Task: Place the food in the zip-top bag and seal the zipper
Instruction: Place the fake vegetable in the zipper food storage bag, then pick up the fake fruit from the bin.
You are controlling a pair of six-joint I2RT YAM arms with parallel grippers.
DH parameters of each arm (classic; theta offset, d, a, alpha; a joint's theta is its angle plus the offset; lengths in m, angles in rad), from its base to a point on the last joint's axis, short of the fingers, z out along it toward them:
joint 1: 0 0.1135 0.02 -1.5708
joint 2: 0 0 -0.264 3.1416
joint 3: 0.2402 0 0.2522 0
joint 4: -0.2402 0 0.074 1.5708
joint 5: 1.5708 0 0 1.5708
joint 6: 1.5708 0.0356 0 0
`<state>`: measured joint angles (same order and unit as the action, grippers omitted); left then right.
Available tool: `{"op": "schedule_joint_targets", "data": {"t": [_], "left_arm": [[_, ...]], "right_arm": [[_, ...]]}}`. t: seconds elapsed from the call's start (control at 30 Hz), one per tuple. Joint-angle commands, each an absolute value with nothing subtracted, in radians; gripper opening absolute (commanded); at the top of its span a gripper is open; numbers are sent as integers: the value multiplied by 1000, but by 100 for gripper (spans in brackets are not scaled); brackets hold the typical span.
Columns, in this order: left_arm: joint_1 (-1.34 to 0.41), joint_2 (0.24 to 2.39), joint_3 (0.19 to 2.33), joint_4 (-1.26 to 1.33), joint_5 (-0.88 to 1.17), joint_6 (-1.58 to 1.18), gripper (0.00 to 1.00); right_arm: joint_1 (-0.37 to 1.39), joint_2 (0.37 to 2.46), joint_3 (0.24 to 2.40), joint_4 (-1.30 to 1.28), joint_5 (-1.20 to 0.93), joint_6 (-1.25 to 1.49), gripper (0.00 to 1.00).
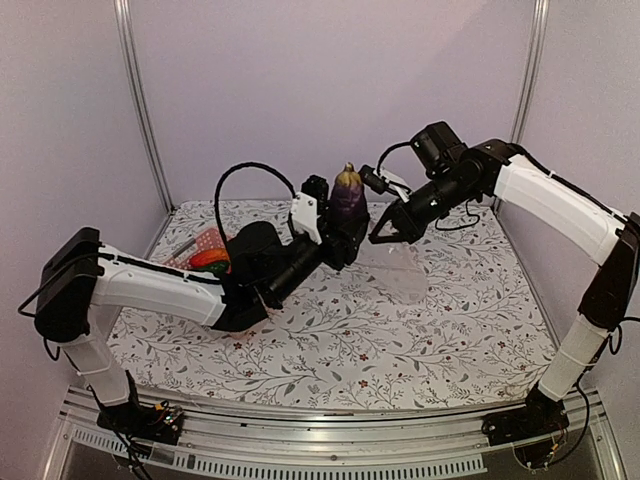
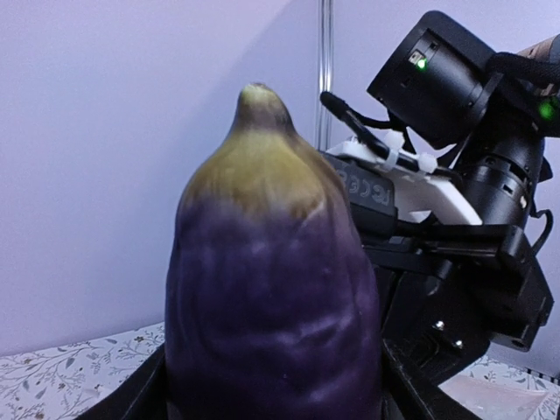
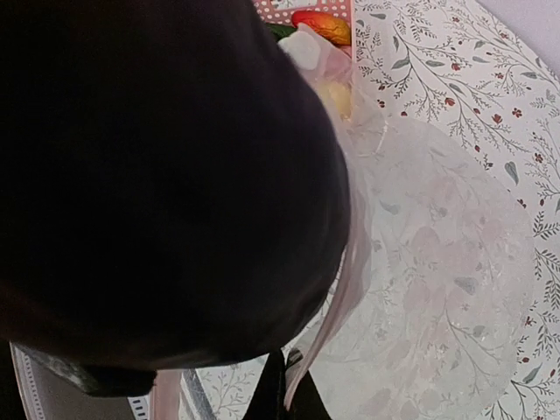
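My left gripper (image 1: 345, 228) is shut on the dark purple eggplant (image 1: 347, 192) and holds it upright above the table, stem end up. The eggplant fills the left wrist view (image 2: 271, 289). My right gripper (image 1: 384, 234) is shut on the mouth edge of the clear zip-top bag (image 1: 402, 268), which hangs down to the table just right of the eggplant. In the right wrist view my fingers (image 3: 282, 398) pinch the pinkish zipper (image 3: 346, 284), and the bag (image 3: 446, 262) spreads out to the right. A large dark shape hides the left of that view.
The pink basket (image 1: 197, 243) sits at the back left behind my left arm, with red and orange food (image 1: 210, 258) in it. An orange-red piece (image 3: 321, 26) and a pale yellow piece (image 3: 337, 98) show at the top of the right wrist view.
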<state>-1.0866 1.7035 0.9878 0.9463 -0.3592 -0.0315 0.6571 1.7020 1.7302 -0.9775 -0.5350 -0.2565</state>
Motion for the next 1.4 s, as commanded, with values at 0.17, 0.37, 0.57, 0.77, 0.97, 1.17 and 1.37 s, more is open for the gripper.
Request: {"op": "schedule_joint_targets", "data": {"t": [0.17,0.37,0.57,0.77,0.97,1.17,1.37], "left_arm": [[-1130,1821,1087,1043,-596,94,80],[-1131,1797,1121,1017,-491,62,93],[-1133,1787,1173,970,-408,39,94],[-1152,1639,1116,921,-424,52,91],[-1137,1444,1031,635,-591,-26,89],[-1051,1304,964,215,-643,-268,82],[-1004,1185,840,32,-659,-402,80]], "right_arm": [[584,1716,1798,-978,-594,-179,0],[553,1725,1807,-985,-639,-167,0],[532,1734,1812,-983,-657,-166,0],[408,1756,1823,-962,-508,-158,0],[235,1810,1997,-930,-155,-189,0],[294,1708,1883,-728,187,-358,0],[376,1670,1729,-709,96,-346,0]]}}
